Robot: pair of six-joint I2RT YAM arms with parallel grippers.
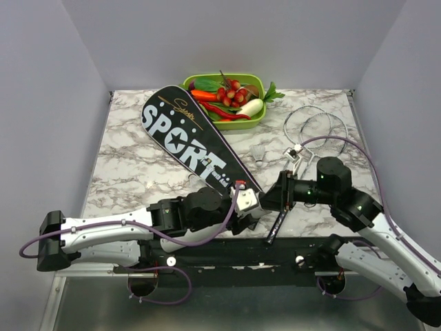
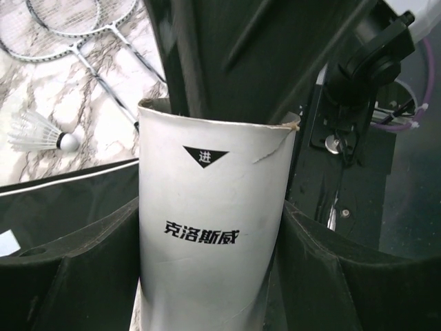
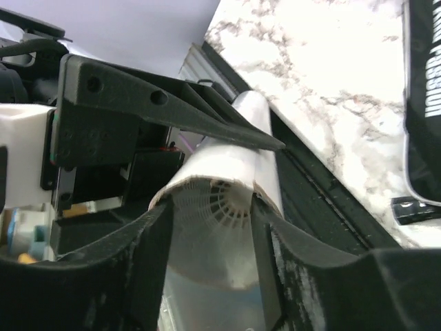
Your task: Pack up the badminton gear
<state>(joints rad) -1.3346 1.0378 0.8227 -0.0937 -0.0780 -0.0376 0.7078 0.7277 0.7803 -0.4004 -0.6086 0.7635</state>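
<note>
Two silver-framed rackets lie on the right side of the bench. Their heads overlap, and their shafts run near-left toward the arms. One white shuttlecock rests loose on the marble, between the rackets and the black bag. The bag lies flat and slantwise, its wide end far-left beside the green tray of toy vegetables and its narrow end near-centre.

At that narrow end, close to the near edge, the left jaws stand wide and are closed on a white cardboard tube. One finger presses each flank of the tube, which carries black printed characters and has a small tear at its rim.

The right jaws meet the tube's open mouth from the right, part open, with both fingers reaching inside it. Whether they press on the tube, I cannot tell. A white latticed skirt, like that of a second shuttlecock, shows just inside the mouth.

No gear is seen inside the bag.
</note>
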